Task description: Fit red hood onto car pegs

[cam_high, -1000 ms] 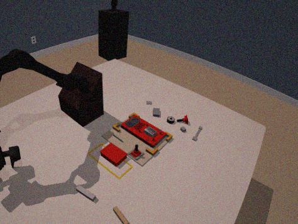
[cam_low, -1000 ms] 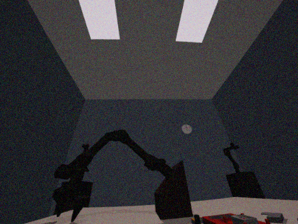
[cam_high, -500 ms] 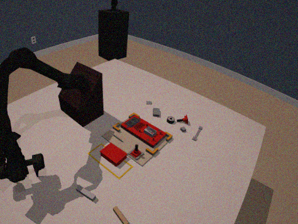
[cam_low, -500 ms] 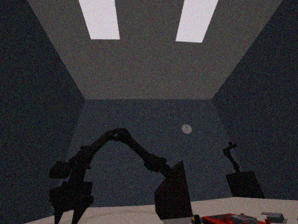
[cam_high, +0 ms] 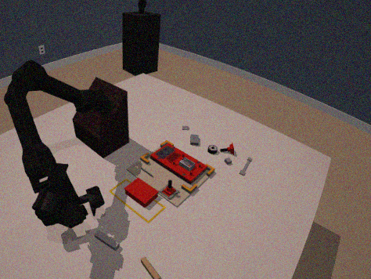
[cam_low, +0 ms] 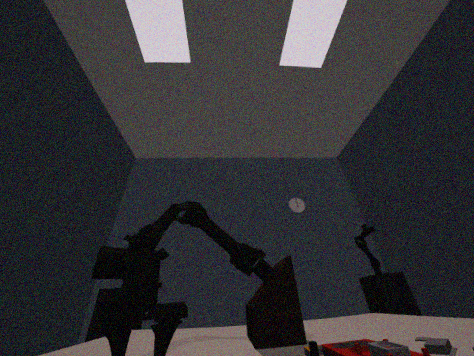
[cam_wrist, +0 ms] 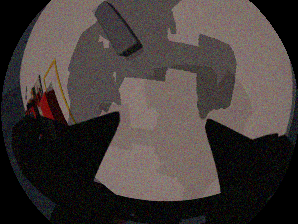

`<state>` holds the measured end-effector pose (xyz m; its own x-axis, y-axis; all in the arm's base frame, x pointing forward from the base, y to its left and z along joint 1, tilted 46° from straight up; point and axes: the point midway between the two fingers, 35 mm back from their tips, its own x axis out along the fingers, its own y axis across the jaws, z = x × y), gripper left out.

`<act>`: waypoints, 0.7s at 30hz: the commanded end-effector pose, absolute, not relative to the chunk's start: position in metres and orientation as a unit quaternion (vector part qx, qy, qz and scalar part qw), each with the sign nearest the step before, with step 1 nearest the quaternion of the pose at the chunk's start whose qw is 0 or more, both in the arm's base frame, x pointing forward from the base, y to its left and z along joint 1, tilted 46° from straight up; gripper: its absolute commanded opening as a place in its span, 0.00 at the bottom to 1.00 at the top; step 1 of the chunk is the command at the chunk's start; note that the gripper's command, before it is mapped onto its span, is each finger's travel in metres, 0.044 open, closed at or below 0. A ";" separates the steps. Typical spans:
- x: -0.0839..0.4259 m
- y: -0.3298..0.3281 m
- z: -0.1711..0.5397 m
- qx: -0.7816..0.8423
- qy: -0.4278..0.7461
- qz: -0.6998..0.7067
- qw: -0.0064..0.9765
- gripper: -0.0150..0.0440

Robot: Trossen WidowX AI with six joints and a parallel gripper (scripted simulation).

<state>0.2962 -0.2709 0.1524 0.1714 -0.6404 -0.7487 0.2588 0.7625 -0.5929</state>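
The red hood [cam_high: 142, 192] [cam_wrist: 47, 107] lies roof up on the table, partly over a yellow outline; its corner holes are not visible. The red chassis [cam_high: 176, 168] [cam_low: 345, 347] sits between the yellow corners of the jig [cam_high: 166, 143], with the grey engine block [cam_high: 186, 163] [cam_low: 387, 347] on its deck. The pegs are too small to make out clearly. My gripper [cam_high: 82, 220] [cam_low: 140, 349] [cam_wrist: 164, 120] is open and empty, pointing down above the table, left of the hood and on the nearer side in the top view.
A grey bar [cam_high: 106, 240] [cam_wrist: 117, 29] lies near the gripper's shadow, and a wooden strip [cam_high: 149, 267] lies at the near edge of view. A small red part with a black post [cam_high: 169, 189] stands between hood and chassis. Several small parts lie beyond the chassis, including a black wheel [cam_high: 212, 149].
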 end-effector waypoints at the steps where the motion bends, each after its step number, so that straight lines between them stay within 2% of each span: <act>1: 0.308 -0.242 0.131 -0.176 0.586 -0.285 0.738 1.00; 21: 0.318 -0.070 0.040 -0.324 0.620 -0.211 0.683 1.00</act>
<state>0.3226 -0.0870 0.0487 0.1376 -0.6688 -0.7306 -0.0746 0.7285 -0.6810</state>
